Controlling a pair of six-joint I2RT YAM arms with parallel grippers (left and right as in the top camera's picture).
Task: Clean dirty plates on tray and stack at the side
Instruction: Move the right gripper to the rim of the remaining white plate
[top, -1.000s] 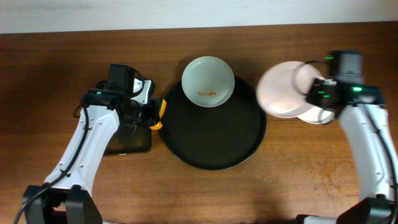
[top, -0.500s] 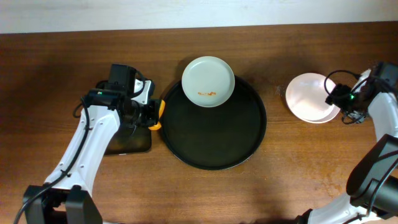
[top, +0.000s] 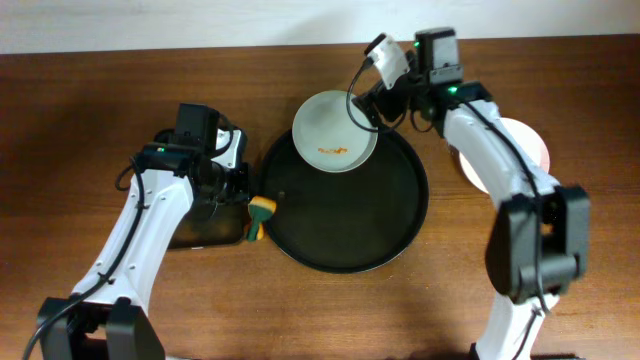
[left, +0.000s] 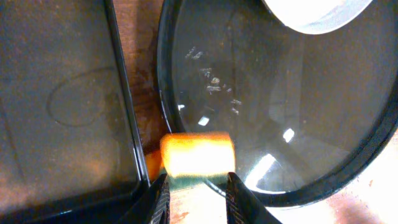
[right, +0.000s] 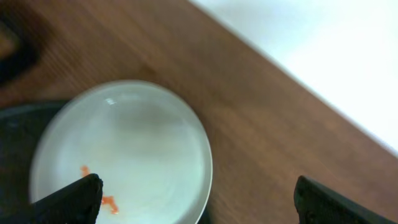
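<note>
My left pincer (left: 196, 182) is part open over a sponge (left: 198, 155), orange on top with a green strip under, fingers (left: 158, 198) near both of its sides. From overhead the sponge (top: 262, 208) sits at the left edge of the round tray (top: 345, 235), partly over the rim and beside the small rectangular tray (top: 205, 232), which lies toward the table's left side. In the left wrist view the small rectangular tray (left: 62, 106) is empty and the round tray (left: 280, 112) shows a bare, shiny floor with faint marks. My right pincer (right: 198, 183) is spread wide with nothing in it, its tips apart in the bottom corners of the wrist view. Overhead, my right pincer (top: 383, 100) is at the back of the table (top: 80, 120), just by the right rim of the plate (top: 334, 130); whether it touches the rim I cannot tell. The plate is white with an orange-red smear in it and rests at the back edge of the round tray, overlapping the rim there. The right wrist view has the plate (right: 121, 155) below the pincer, smear low on its left. The side plates (top: 525, 145) lie off the tray toward the table's right edge, partly hidden by my right arm, count unclear
</note>
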